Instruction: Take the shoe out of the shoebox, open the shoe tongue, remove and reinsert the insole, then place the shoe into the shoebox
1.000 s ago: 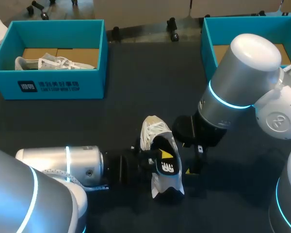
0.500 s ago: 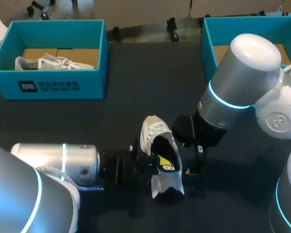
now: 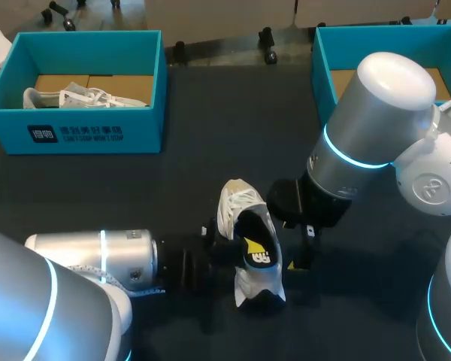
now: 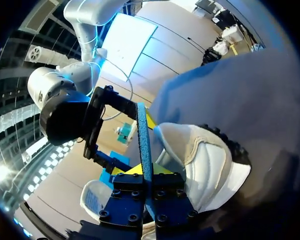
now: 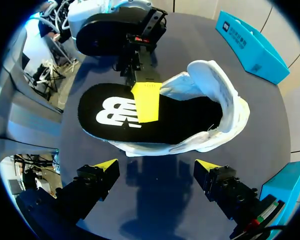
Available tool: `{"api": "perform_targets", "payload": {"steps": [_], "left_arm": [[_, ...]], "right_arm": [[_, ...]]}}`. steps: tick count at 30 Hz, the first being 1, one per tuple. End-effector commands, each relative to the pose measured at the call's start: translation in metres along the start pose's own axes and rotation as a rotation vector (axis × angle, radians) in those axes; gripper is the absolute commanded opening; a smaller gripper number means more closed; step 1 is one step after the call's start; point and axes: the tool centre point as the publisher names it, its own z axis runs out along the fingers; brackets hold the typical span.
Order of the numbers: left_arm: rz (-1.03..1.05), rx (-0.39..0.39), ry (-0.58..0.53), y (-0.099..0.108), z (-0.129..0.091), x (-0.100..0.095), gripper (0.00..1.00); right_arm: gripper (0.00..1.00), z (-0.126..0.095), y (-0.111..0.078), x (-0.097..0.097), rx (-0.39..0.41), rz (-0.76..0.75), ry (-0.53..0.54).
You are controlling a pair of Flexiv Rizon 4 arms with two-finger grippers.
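A white shoe point(image 3: 239, 204) lies on the dark table point(image 3: 210, 143), near the middle, toe pointing far. Its black insole point(image 5: 180, 117) — marked with a large white logo — rests in the shoe's opening, heel end sticking out. The left gripper point(image 4: 146, 186) is clamped on the insole's edge. The right gripper point(image 5: 155, 169) hangs just right of the shoe, fingers wide apart, holding nothing. Far left, a teal shoebox point(image 3: 98, 131) with black print holds another white shoe point(image 3: 83, 96).

White shoe point(image 3: 237, 201): soft woven cloth, padded at the tongue. The insole point(image 5: 180, 120) looks black, matt and smooth. Bench point(image 3: 210, 128): dark, matt, no shine. Left shoebox point(image 3: 83, 134): dull teal card. Right arm point(image 3: 379, 105): satin silver shell, softly glossy.
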Motion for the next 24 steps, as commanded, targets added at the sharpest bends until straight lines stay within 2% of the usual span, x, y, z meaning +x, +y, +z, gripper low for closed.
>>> {"api": "perform_targets", "payload": {"steps": [1,5,10,11,13,17,24], "left_arm": [[0.017,-0.023,-0.014,0.004,0.007,0.001,0.0],[0.02,-0.041,-0.016,0.009,0.008,-0.001,0.0],[-0.018,-0.034,-0.004,0.006,0.005,-0.002,0.0],[-0.028,-0.033,0.002,0.004,0.004,-0.003,0.13],[-0.044,-0.025,0.006,0.001,0.002,-0.003,0.31],[-0.089,-0.014,0.024,-0.008,-0.002,-0.006,0.33],[-0.121,0.003,0.042,-0.022,-0.008,-0.009,0.26]], "right_arm": [[1.0,0.002,0.0,0.001,0.001,0.0,-0.003],[1.0,0.002,0.0,0.001,0.001,0.0,-0.003],[1.0,0.002,0.0,0.001,0.001,0.0,-0.003],[1.0,0.002,0.0,0.001,0.001,0.0,-0.003],[1.0,0.002,0.0,0.001,0.001,0.0,-0.003],[1.0,0.002,0.0,0.001,0.001,0.0,-0.003],[1.0,0.002,0.0,0.001,0.001,0.0,-0.003]]}}
